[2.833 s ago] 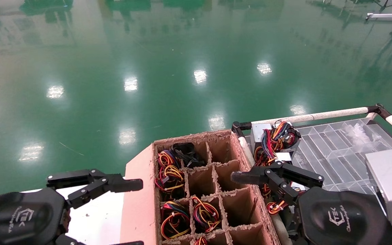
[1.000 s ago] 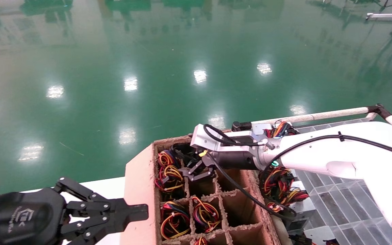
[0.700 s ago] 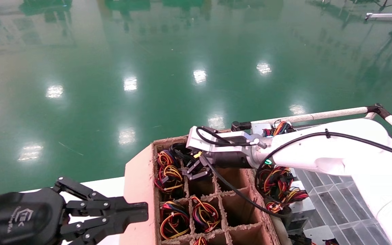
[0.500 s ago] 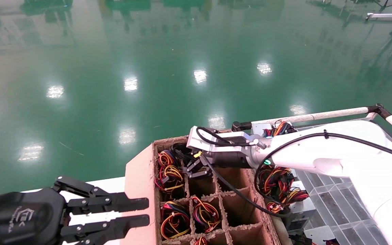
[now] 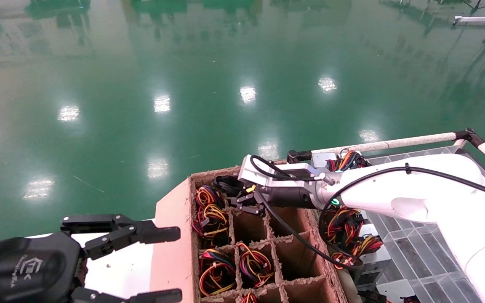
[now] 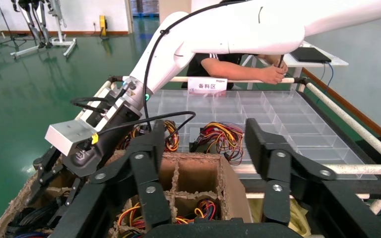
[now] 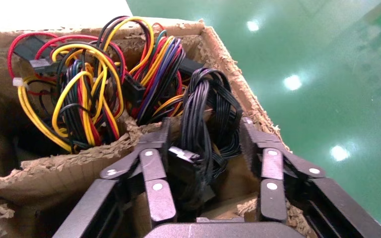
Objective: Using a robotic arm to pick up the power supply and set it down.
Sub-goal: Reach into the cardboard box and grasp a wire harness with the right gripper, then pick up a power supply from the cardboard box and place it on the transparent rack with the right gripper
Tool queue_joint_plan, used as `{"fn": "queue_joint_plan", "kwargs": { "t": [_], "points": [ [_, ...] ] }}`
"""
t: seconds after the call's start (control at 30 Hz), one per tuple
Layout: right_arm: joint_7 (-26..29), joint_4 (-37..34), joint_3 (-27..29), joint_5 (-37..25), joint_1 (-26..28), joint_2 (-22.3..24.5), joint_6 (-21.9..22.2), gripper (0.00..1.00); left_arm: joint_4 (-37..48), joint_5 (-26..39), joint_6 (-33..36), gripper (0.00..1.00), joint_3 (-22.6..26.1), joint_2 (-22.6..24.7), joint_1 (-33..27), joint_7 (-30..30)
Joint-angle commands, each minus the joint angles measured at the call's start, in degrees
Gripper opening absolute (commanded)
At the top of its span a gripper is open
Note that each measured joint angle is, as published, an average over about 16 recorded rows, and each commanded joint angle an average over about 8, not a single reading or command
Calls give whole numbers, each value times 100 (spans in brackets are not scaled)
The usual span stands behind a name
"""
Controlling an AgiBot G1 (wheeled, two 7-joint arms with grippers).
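Right gripper (image 7: 206,163): jaws apart, straddling the power supply's black cable bundle (image 7: 209,116), far middle cell of cardboard box (image 5: 171,235). Left gripper (image 5: 158,261): jaws wide apart, just beside the box's near-left side.

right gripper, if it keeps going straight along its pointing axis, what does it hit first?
Most likely the black cable bundle of the power supply: the right gripper has its jaws open on either side of it, in the far compartment of the cardboard box. The box wall sits just beyond; depth is unclear.
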Motion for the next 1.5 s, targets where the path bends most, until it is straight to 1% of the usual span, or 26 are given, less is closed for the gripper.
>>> {"fn": "queue_joint_plan", "kwargs": {
  "t": [0.03, 0.33, 0.57, 0.7, 0.93, 1.1, 1.27, 1.5],
  "points": [
    [-19, -31, 0, 6, -10, -8, 4, 0, 0, 0, 0, 99, 1, 0, 0, 0],
    [-80, -137, 48, 98, -10, 25, -53, 0, 0, -2, -1, 99, 3, -1, -1, 1],
    [-69, -139, 141, 235, 11, 147, -135, 0, 0, -3, -2, 100, 5, -2, -1, 2],
    [-16, -106, 261, 429, 9, 261, -282, 0, 0, -4, -2, 100, 6, -2, -1, 3],
    [120, 35, 579, 953, -6, 570, -722, 0, 0, -5, -3, 100, 7, -3, -2, 4],
    [239, 343, 774, 1251, 33, 867, -1000, 0, 0, -6, -4, 100, 9, -3, -2, 4],
    [490, 877, 987, 1553, 55, 1254, -1214, 0, 0, -7, -4, 100, 10, -4, -2, 5],
    [1021, 1731, 1323, 1937, 58, 1965, -1320, 0, 0, -8, -5, 100, 12, -5, -3, 6]
  ]
}}
